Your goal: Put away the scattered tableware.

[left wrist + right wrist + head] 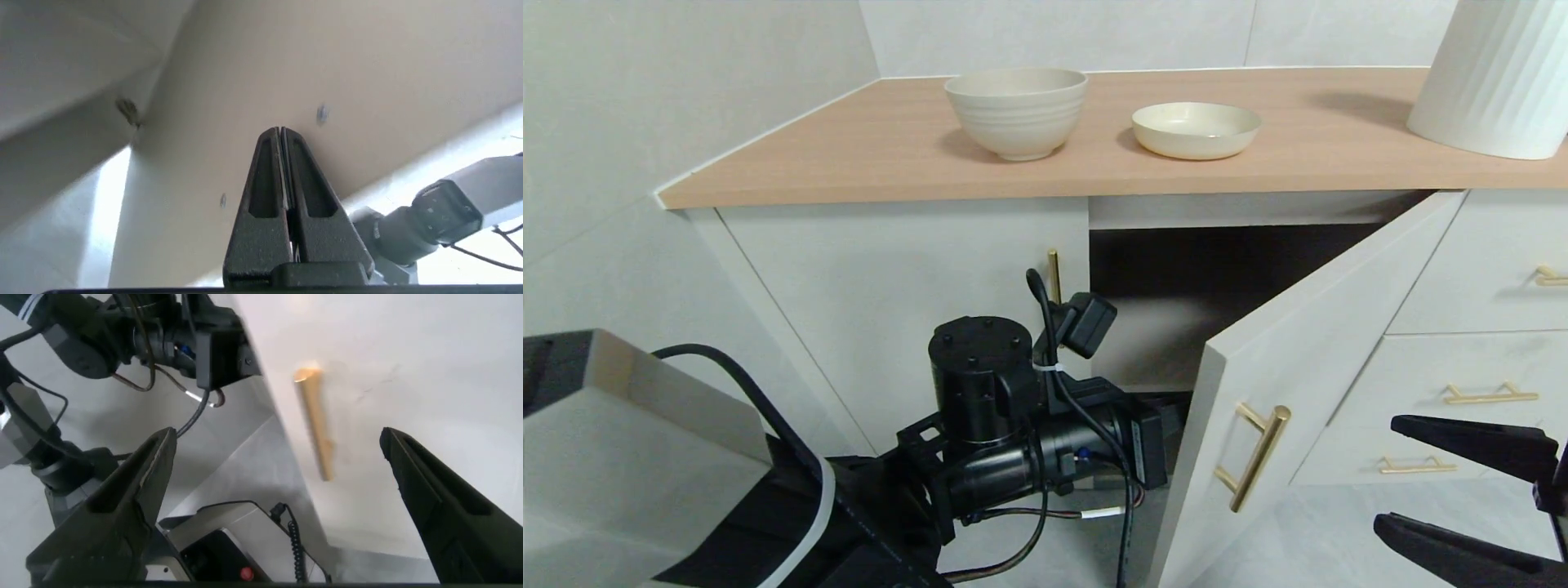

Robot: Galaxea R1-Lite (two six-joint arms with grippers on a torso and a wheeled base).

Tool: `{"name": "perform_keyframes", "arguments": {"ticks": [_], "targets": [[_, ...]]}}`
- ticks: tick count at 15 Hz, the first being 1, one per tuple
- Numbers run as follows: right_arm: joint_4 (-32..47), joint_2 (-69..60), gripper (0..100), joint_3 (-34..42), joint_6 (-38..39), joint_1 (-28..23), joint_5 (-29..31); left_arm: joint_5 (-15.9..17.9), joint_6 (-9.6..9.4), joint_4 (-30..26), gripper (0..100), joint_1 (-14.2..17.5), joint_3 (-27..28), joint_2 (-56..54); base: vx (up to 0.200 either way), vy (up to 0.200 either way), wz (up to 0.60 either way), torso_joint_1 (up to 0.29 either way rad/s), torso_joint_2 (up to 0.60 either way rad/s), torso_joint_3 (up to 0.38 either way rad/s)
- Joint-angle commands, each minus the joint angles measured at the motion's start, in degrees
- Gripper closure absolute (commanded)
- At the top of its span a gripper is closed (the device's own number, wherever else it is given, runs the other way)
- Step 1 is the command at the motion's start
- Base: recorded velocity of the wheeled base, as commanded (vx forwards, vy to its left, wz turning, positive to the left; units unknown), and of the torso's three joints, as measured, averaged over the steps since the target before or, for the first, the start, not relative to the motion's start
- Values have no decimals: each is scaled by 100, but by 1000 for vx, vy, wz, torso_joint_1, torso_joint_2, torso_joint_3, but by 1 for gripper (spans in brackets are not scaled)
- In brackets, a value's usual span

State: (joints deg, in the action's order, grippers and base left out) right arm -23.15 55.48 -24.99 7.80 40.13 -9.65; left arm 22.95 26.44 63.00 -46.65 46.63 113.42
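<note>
Tableware is not put away yet, as far as I can see: the deep bowl (1017,110) and the shallow dish (1196,129) both stand on the wooden tabletop (849,167), near each other but not touching, the bowl more to the robot's left. What looks done is the preparation. The cupboard door (1307,327) below the tabletop stands swung open toward the robot's right, and the space behind it lies in shadow, ready, I suppose, to receive the pieces. So I judge the task to be in its early part: the opening is made, and both pieces are yet to be lifted and carried down. The left pincer (279,163) has its two fingers pressed together with nothing between them. It points at a pale panel with small screw heads, low at the cupboard opening; I believe this is the inner face of the door, but I cannot say for sure. The right pincer (1470,494) is spread wide and holds nothing. It is low, on the outer side of the door, with the brass handle (315,425) in front of its gap and apart from both fingers. Bowl and dish are well above both pincers and well apart from them, up on the tabletop, the dish nearly over the open cupboard. In my opinion each arm must rise a good way before any grasp is possible.
</note>
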Motion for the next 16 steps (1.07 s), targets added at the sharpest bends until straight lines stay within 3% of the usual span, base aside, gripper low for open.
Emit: {"name": "perform_keyframes", "arguments": {"ticks": [1,7,13,16], "targets": [[-5,24,0,3,-7,3,-1,-10,1,-33,100,42,180,215,0,0,0,0,0,0],[-5,-11,0,3,-7,21,-1,-10,1,-394,100,288,857,629,0,0,0,0,0,0],[-5,-20,0,12,-7,30,-1,-37,1,-570,100,262,1085,620,-200,0,0,8,0,3],[-5,-11,0,21,-7,30,-1,-37,10,-710,100,271,1393,910,0,0,0,0,0,0]]}}
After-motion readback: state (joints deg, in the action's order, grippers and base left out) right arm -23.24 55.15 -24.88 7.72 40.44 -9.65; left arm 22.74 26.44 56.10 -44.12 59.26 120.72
